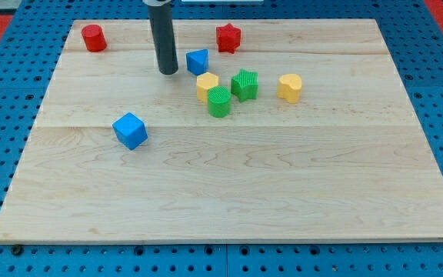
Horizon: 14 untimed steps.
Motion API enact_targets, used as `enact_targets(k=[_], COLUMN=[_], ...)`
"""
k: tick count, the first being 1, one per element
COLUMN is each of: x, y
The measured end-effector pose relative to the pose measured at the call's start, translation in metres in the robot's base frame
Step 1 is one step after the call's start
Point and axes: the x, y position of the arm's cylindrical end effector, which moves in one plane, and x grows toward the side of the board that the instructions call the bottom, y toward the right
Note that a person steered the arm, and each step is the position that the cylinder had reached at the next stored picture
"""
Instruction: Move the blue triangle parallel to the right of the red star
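My tip [168, 71], the plain end of a dark rod with no jaws, holds nothing. Small blue triangular plastic block [198, 61] sits just beside it toward the view's right, apart. Red star-shaped plastic block [228, 37] lies farther right and up, on the pale wooden board [229, 192].

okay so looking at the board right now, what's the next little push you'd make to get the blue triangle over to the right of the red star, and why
Probably a short push toward the view's right. My tip sits just left of the blue triangle, and the red star lies up and to the right of it. To avoid the star, I'd slide the triangle rightward below it, above the yellow block and green star, then nudge it up.
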Motion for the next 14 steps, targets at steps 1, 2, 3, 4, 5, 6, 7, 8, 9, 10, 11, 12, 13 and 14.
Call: enact_targets(k=[1,2,3,4,5,6,7,8,9,10,11,12,13,14], x=[0.002,-0.008,-0.008,-0.027,-0.036,-0.008,0.023,0.022,0.015,-0.012,-0.014,-0.032,0.001,-0.026], y=[0.069,0.077,0.006,0.038,0.05,0.074,0.095,0.109,0.047,0.092,0.156,0.171,0.148,0.087])
